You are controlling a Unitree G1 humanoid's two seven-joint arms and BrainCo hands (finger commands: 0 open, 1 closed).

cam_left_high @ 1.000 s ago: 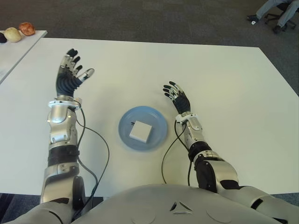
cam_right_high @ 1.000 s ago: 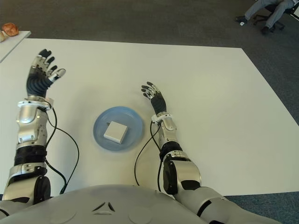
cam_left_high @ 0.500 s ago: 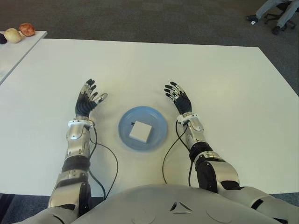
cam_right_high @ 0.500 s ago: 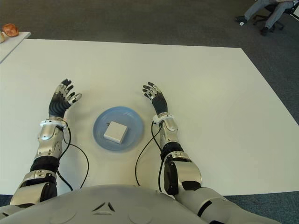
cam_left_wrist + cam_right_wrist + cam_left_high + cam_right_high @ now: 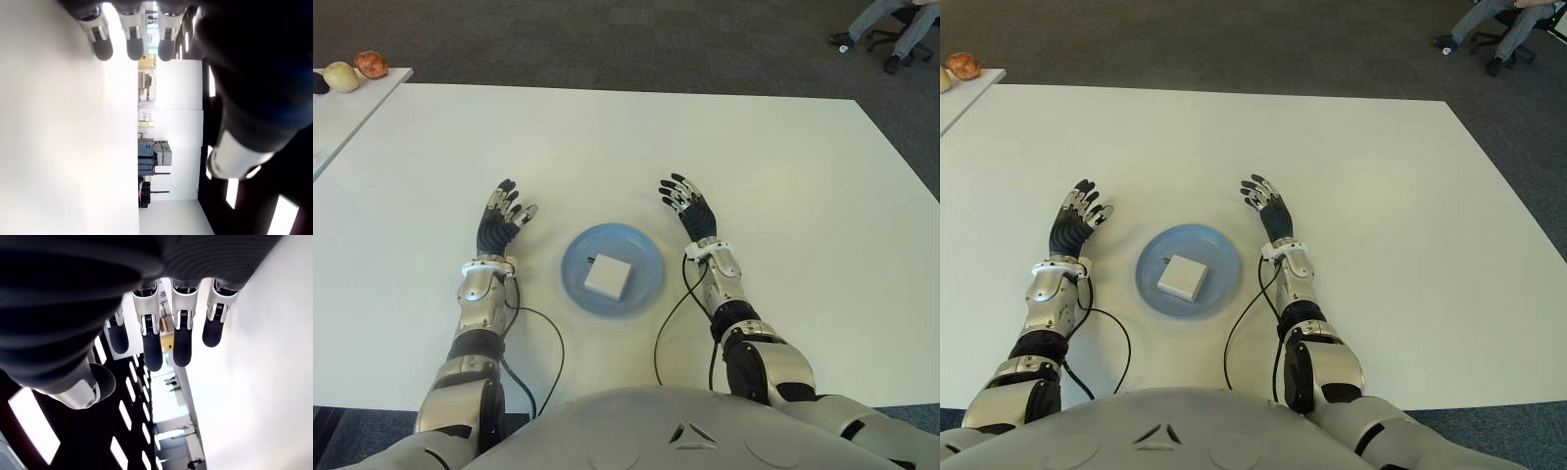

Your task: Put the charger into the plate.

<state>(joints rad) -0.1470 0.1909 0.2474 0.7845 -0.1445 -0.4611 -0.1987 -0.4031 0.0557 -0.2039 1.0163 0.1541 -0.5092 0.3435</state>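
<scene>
A white square charger (image 5: 608, 275) lies inside the round blue plate (image 5: 646, 253) at the near middle of the white table (image 5: 783, 166). My left hand (image 5: 502, 212) shows just left of the plate, fingers spread and holding nothing. Just right of the plate is my right hand (image 5: 688, 204), fingers also spread and empty. The wrist views show only straight fingers (image 5: 129, 29) and fingers (image 5: 181, 340) with nothing between them.
A second white table (image 5: 337, 113) at the far left carries round fruit-like items (image 5: 370, 63). A person's legs beside an office chair (image 5: 891, 24) show at the far right on the dark carpet. Black cables (image 5: 536, 348) trail from both forearms across the table.
My left arm has come down from a raised spot at the far left and pulled back close to the plate's left side. The right hand has hardly moved.
</scene>
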